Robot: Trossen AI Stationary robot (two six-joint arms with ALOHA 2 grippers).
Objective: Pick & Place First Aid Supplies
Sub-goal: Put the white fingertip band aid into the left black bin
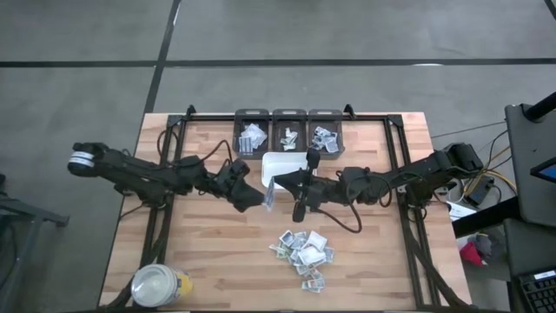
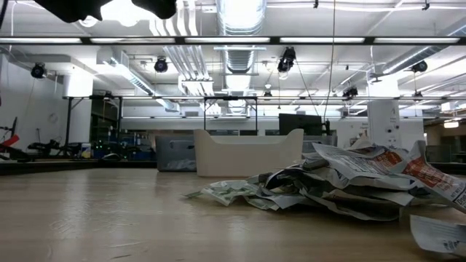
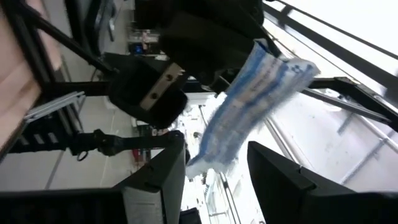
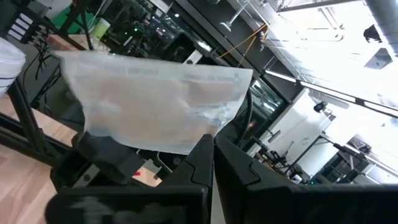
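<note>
Right gripper [image 4: 213, 146] is clamped on the edge of a flat packet [image 4: 155, 106], held above mid-bench. The left gripper [image 3: 217, 165], spread apart, faces it, so this looks like a handover. Light, limp paper: best pinched at an edge. The loose pile of packets [image 1: 302, 249] lies nearer the front; three black bins [image 1: 288, 130] hold sorted packets, beside the white tray [image 1: 280, 167].

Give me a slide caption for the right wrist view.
Right claw pinches a clear flat packet by its edge, held up above the table.
</note>
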